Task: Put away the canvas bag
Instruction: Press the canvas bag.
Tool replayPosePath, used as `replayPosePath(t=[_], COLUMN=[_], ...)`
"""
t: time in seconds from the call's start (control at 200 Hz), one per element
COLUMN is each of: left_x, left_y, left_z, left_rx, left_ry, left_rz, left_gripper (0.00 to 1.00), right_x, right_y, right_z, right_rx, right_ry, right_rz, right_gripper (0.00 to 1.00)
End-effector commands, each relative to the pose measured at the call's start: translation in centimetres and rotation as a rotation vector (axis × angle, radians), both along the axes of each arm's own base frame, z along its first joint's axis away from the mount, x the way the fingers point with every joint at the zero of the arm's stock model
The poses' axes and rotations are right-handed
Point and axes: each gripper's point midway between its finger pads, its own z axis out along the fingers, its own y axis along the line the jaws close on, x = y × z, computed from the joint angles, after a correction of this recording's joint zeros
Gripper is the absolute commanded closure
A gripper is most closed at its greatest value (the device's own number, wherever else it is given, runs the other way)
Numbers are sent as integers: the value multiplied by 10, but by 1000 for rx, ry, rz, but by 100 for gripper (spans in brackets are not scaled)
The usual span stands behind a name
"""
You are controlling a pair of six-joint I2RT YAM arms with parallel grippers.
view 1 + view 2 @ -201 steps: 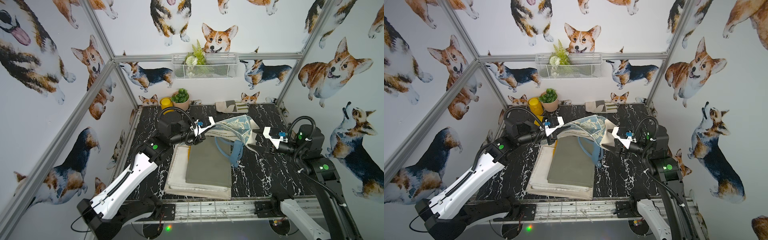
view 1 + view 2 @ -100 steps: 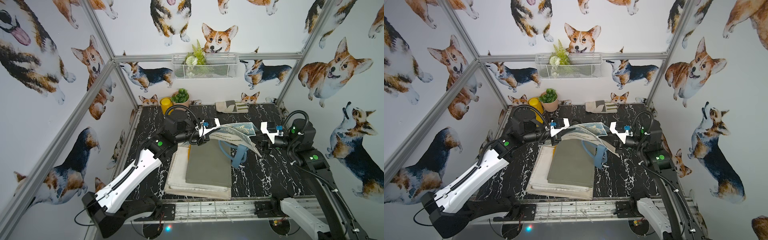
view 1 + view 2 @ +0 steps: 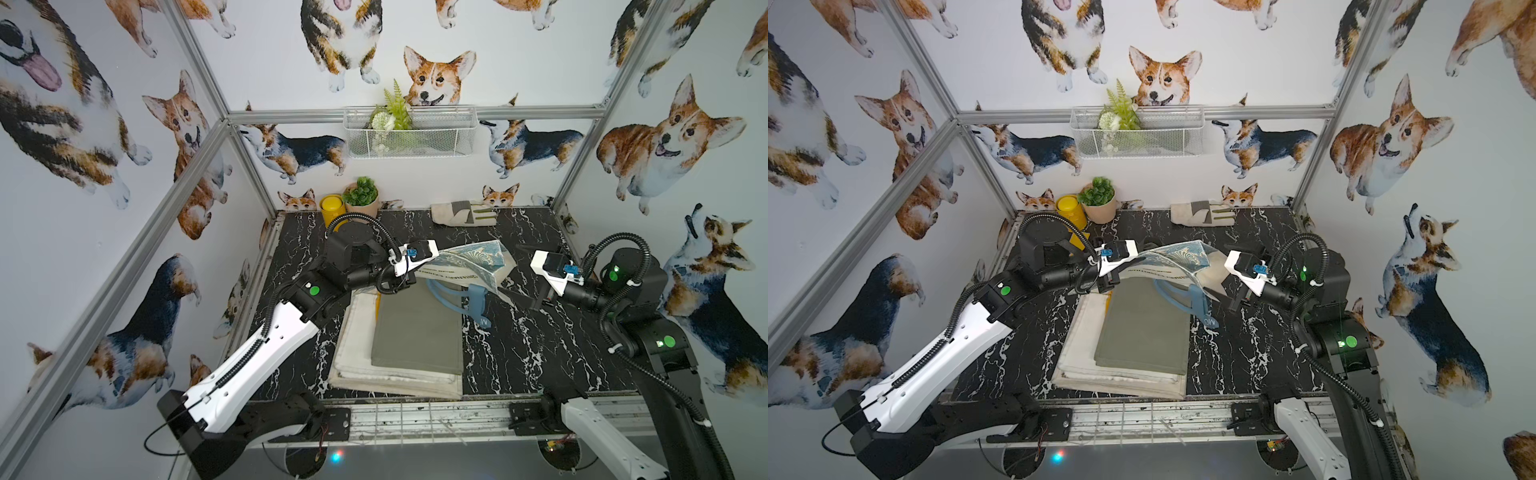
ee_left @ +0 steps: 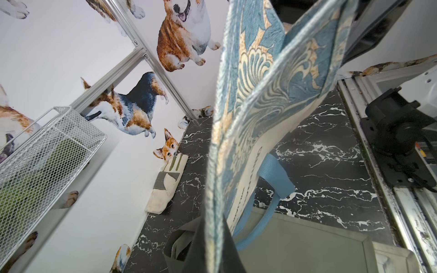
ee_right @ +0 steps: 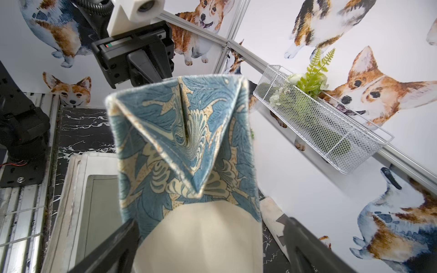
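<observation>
Change: the right gripper (image 3: 519, 297), which a second ago was already open near the bag's far end, now has its fingers spread wide. In the right wrist view the cream cloth lies between them, ungripped.
Left gripper (image 3: 419, 272): its fingers are pressed together on the opposite edge of the canvas bag (image 3: 469, 259), now the only hold on it.
Bag: it sits centre frame in both top views, held in the air over the back edge of the folded stack (image 3: 415, 328). Its blue handles (image 3: 457, 297) dangle toward the olive cloth.
Poor view: I cannot tell whether the loose end still brushes a right finger.
Meaning: the bag now appears to hang from one arm alone. It is not yet put away, and laying it flat, probably on the stack, falls to the left arm.
</observation>
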Motion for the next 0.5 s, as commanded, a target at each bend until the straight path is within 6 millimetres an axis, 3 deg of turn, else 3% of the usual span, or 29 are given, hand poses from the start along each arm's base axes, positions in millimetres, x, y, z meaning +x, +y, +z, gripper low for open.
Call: replayPosePath(t=[0.0,0.2,0.49], left_x=[8,8,-9], left_y=[4,1,-6], left_z=[17,21,9], left_rx=[-24,-40,12], left_ry=[-60,-44,-36], left_rz=[49,55,-5], left_gripper=[100,100,100], right_x=[-18,-30,7], right_y=[3,12,10], right_z=[-9,2,9], right_rx=[-21,33,67], right_ry=[91,123,22], right_rz=[58,154,56], right_gripper=[0,0,0])
